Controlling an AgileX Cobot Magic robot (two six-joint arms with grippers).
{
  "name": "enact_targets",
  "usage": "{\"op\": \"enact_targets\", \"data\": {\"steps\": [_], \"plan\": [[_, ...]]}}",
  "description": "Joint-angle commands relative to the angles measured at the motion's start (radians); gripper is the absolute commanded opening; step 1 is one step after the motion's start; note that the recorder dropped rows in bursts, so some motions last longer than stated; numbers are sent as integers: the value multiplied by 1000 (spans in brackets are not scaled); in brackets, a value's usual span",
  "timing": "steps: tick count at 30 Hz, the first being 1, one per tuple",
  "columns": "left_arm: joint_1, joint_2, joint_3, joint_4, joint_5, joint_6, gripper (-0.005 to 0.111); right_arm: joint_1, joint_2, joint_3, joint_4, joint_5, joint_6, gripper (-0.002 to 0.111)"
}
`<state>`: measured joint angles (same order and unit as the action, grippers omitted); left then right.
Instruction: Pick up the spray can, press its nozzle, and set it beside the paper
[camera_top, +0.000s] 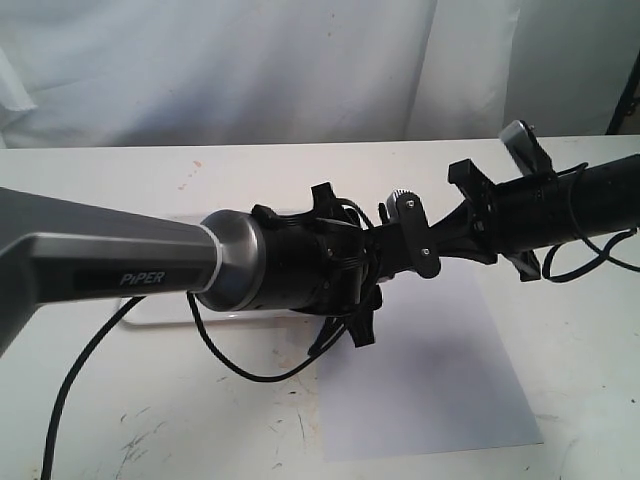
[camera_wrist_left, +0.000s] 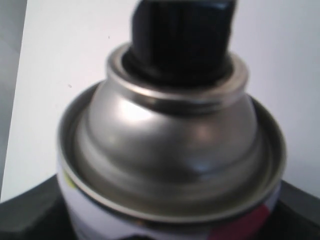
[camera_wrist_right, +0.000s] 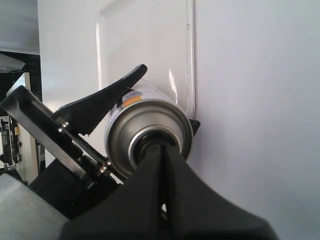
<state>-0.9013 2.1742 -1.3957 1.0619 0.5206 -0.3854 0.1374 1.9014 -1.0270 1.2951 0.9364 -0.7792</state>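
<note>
Spray can (camera_wrist_right: 145, 125): held by left gripper (camera_wrist_right: 169, 96), jaws clenched | right gripper (camera_wrist_right: 161, 152): jaws closed against nozzle (camera_wrist_left: 182, 35) | step: pressing | next: set beside paper (camera_top: 420, 380)

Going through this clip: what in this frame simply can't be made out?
- The spray can: exterior view, largely hidden behind the left arm.
- The nozzle: blurred and cut by the edge in the left wrist view; mostly covered by the shut jaws of the right gripper in the right wrist view, so pressing cannot be judged.
- The tray: exterior view, mostly behind the left arm.
</note>
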Motion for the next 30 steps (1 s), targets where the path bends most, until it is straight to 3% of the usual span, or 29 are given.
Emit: {"op": "enact_targets", "data": {"steps": [1,30], "plan": [[-6,-22,-11,9,10,-2,0,2,31,6,82,69,-68,0],[-6,-22,-11,6,10,-2,0,2,35,6,89,54,-81,0]]}}
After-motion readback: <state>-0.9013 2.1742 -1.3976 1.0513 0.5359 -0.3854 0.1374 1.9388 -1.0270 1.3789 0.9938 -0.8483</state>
